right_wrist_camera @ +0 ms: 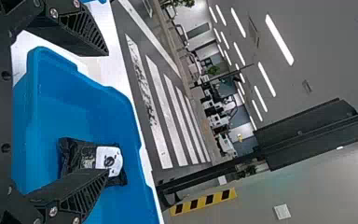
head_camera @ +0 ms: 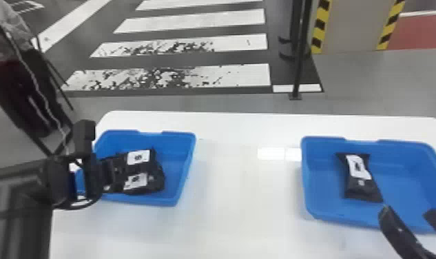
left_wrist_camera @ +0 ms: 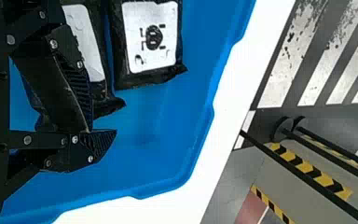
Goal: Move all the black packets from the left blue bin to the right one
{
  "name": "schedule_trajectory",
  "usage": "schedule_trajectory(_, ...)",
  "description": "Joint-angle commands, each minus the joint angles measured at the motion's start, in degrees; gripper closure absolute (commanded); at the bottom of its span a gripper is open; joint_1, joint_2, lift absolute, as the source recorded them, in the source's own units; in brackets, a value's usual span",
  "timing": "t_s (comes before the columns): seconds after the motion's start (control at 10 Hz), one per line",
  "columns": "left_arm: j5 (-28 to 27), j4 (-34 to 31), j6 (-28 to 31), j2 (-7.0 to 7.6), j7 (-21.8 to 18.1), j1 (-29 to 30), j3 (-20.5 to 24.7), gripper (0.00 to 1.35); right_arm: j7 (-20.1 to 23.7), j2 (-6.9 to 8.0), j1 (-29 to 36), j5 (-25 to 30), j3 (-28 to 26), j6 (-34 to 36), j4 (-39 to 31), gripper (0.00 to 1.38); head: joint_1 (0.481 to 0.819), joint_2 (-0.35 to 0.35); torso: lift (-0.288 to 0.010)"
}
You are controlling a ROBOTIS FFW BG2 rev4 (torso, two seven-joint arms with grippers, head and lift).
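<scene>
Your left pincer (head_camera: 97, 174) is at the left side of the left blue plastic bin (head_camera: 177, 135), down over the black packets with white labels. In the left wrist view its two flat black fingers are drawn together, tips nearly meeting; you can't tell whether they pinch any packet. At least two labelled packets lie side by side in that bin, one (head_camera: 139, 157) farther from you and one (head_camera: 136, 180) nearer.

Your right pincer (head_camera: 406, 210) is at the near edge of the right blue plastic bin (head_camera: 413, 144), fingers spread wide with nothing between them. One black packet with a white label (head_camera: 363, 188) lies in that bin, toward its left side; in the right wrist view one fingertip overlaps it. Both bins sit well apart on the white table (head_camera: 241, 193).
</scene>
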Motion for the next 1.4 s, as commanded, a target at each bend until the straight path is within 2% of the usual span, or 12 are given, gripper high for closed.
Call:
schedule_trajectory(0.0, -0.72, -2.31, -0.44, -0.16, 0.35, 0.57, 0.20, 1.06, 0.05, 0.00, 0.00, -0.11, 0.00, 0.34, 0.00, 0.15, 0.695, 0.156, -0.150)
schedule_trajectory(0.1, -1.17, -3.01, -0.73, -0.24, 0.35, 0.57, 0.54, 0.58, 0.05, 0.00, 0.00, -0.34, 0.00, 0.76, 0.14, 0.15, 0.695, 0.157, -0.150)
schedule_trajectory(0.2, -4.26, -4.56, -0.73, -0.16, 0.26, 0.01, 0.08, 0.19, 0.13, 0.00, 0.00, -0.68, 0.00, 1.32, 0.28, 0.15, 0.695, 0.164, -0.150)
schedule_trajectory(0.3, -7.23, -5.68, -0.59, 0.37, -0.18, -0.56, -1.06, 0.08, 0.13, 0.00, 0.00, -1.14, 0.11, 1.47, 0.42, 0.15, 0.695, 0.173, -0.150)
schedule_trajectory(0.5, -13.28, -5.68, 2.65, 2.13, -2.73, -2.53, -3.35, 0.12, 0.13, 0.00, -0.14, -1.26, 0.23, 1.89, 0.56, 0.15, 0.695, 0.189, -0.150)
schedule_trajectory(0.7, -15.68, -5.26, 6.45, 2.22, -3.69, -2.53, -3.23, 0.12, 0.13, 0.00, -0.28, -1.60, 0.46, 2.31, 0.84, 0.15, 0.695, 0.210, -0.150)
schedule_trajectory(1.0, -17.63, 0.78, 8.70, 2.66, -6.07, -5.06, -6.09, 0.13, 0.13, 0.00, -0.42, -1.94, 0.57, 2.73, 0.98, 0.15, 0.695, 0.224, -0.150)
schedule_trajectory(1.3, -17.85, 7.53, 8.70, 2.66, -7.83, -8.29, -8.94, 0.13, 0.22, 0.00, -0.70, -2.28, 0.68, 3.01, 1.54, 0.15, 0.695, 0.209, -0.150)
